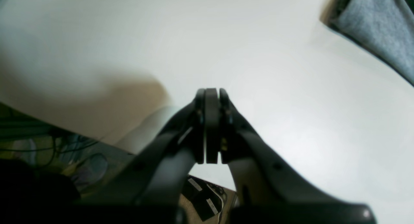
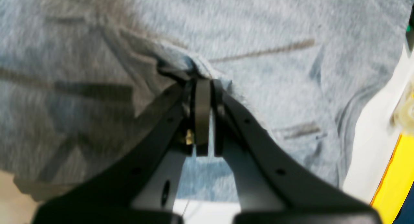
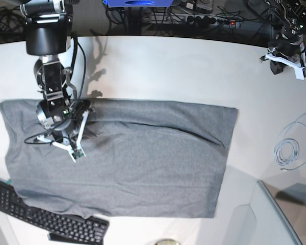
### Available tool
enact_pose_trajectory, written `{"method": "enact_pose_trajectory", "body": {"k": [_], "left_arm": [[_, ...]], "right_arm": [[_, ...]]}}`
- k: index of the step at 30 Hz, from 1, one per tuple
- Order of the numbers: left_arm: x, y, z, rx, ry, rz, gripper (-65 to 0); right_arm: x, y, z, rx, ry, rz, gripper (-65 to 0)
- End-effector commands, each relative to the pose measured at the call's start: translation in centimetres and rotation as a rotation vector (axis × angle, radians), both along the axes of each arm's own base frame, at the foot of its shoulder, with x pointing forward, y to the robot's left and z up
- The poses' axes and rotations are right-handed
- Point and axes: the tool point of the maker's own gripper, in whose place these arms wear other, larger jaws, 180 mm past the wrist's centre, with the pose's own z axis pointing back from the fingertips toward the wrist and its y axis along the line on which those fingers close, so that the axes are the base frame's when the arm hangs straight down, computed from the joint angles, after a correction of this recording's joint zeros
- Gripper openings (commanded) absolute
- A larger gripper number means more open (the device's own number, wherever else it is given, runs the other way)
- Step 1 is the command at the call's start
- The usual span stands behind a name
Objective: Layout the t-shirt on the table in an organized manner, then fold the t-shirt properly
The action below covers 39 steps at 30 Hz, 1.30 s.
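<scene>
The grey t-shirt (image 3: 137, 158) lies spread across the white table (image 3: 168, 71), with creases near its upper left. There my right gripper (image 3: 87, 109) is shut, with a bunched ridge of the t-shirt (image 2: 275, 55) pinched at its fingertips (image 2: 203, 84); the right gripper (image 2: 204, 81) fills the right wrist view over fabric. My left gripper (image 3: 287, 65) hangs over the table's far right corner, well apart from the shirt. In the left wrist view the left gripper (image 1: 212, 92) is shut on nothing above bare table (image 1: 258, 39), and a patch of the t-shirt (image 1: 375, 26) shows at the top right.
A black keyboard (image 3: 46, 217) lies at the front left, partly under the shirt's hem. A coiled white cable (image 3: 288, 150) rests right of the shirt. A clear panel (image 3: 275, 214) stands at the front right. Cables and a power strip (image 3: 204, 20) run behind the table.
</scene>
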Motion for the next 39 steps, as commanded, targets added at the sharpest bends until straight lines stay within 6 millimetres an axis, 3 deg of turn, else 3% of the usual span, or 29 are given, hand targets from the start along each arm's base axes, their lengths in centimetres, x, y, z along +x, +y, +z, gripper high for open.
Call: {"method": "enact_pose_trajectory", "body": {"k": [1, 4, 12, 17, 19, 21, 24, 25, 26, 28, 30, 33, 34, 35, 39], "left_arm": [[0.6, 0.7, 1.2, 0.025, -0.038, -0.003, -65.0], [0.6, 0.7, 1.2, 0.025, -0.038, -0.003, -65.0], [0.5, 0.7, 1.1, 0.025, -0.036, -0.003, -65.0], [0.1, 0.7, 0.9, 0.024, -0.026, -0.005, -65.0], [0.1, 0.7, 0.9, 0.024, -0.026, -0.005, -65.0], [0.1, 0.7, 1.0, 0.024, -0.027, -0.005, -65.0], [0.2, 0.7, 1.0, 0.024, -0.029, -0.005, -65.0], [0.2, 0.7, 1.0, 0.024, -0.029, -0.005, -65.0], [0.2, 0.7, 1.0, 0.024, -0.029, -0.005, -65.0], [0.5, 0.5, 1.0, 0.021, -0.033, -0.010, -65.0], [1.3, -0.9, 0.7, 0.004, -0.035, -0.051, -65.0], [3.2, -2.8, 0.6, -0.021, -0.056, -0.103, -65.0], [4.0, -3.3, 0.7, -0.029, -0.072, -0.109, -58.9], [4.8, -3.8, 0.6, -0.042, -0.082, -0.115, -48.4], [7.9, -5.2, 0.4, -0.098, -0.128, -0.115, -12.0]], "right_arm": [[2.4, 0.1, 1.9, -0.002, -0.066, 0.012, -64.2], [3.8, 1.7, 2.1, -0.020, -0.061, 0.077, -64.2], [5.5, 3.3, 1.5, -0.078, -0.021, 0.181, -62.0], [6.9, 3.0, 2.0, -0.088, -0.021, 0.178, -42.8], [7.7, 3.0, 3.0, -0.088, -0.049, 0.180, -37.2], [8.8, 3.3, 4.9, -0.076, -0.126, 0.193, -37.7], [9.3, 1.8, 8.6, -0.089, -0.262, 0.178, -39.8], [9.1, 0.6, 10.0, -0.084, -0.307, 0.127, -40.1], [8.1, -1.3, 10.6, -0.084, -0.329, 0.045, -40.1], [6.1, -3.2, 11.1, -0.049, -0.352, -0.074, -40.1], [3.5, -5.6, 10.9, -0.025, -0.357, -0.181, -40.1], [0.0, -7.3, 10.2, 0.087, -0.363, -0.334, -39.3], [-1.1, -8.0, 10.2, 0.140, -0.377, -0.388, -39.3], [-2.5, -8.6, 10.0, 0.190, -0.380, -0.429, -39.2], [-6.8, -8.7, 9.2, 0.451, -0.382, -0.480, -33.6]]}}
